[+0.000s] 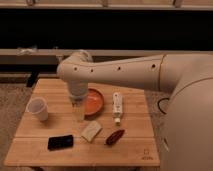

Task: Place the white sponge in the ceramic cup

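no legible text, corner mark unreadable

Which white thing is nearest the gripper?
The white sponge, lying flat near the gripper by the orange bowl; the ceramic cup and white tube sit farther off.
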### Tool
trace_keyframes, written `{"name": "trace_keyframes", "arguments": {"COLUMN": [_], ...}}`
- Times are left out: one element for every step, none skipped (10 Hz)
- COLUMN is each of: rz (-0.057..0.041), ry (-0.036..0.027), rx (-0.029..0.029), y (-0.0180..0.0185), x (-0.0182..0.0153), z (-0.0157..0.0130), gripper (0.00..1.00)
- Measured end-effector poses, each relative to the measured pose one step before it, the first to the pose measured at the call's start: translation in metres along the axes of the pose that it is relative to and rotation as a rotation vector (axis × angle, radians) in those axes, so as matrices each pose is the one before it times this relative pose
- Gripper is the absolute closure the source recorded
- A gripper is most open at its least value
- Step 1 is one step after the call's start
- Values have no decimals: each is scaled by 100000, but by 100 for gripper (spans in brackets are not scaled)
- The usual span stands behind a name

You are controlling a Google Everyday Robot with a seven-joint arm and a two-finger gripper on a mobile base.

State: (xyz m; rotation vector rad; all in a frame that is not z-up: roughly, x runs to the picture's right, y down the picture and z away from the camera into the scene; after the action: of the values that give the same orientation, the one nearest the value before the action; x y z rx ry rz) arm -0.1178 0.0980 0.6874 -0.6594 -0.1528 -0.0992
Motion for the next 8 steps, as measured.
{"name": "trace_keyframes", "arguments": {"rz": [-305,-665,-367,-244,-835,-837,-454,579], "ry": [24,-294,-80,-1,-365,140,52,428], "rx": [745,-50,-649,-976,-2733,-2124,-2222,-2966], "y": [110,275,335,336,722,527,526,736], "x": [633,471,741,532,426,106,-15,396], "z": [1685,2114,1958,1312,1834,967,907,1157], "gripper": [20,20,20,20,20,20,20,20]}}
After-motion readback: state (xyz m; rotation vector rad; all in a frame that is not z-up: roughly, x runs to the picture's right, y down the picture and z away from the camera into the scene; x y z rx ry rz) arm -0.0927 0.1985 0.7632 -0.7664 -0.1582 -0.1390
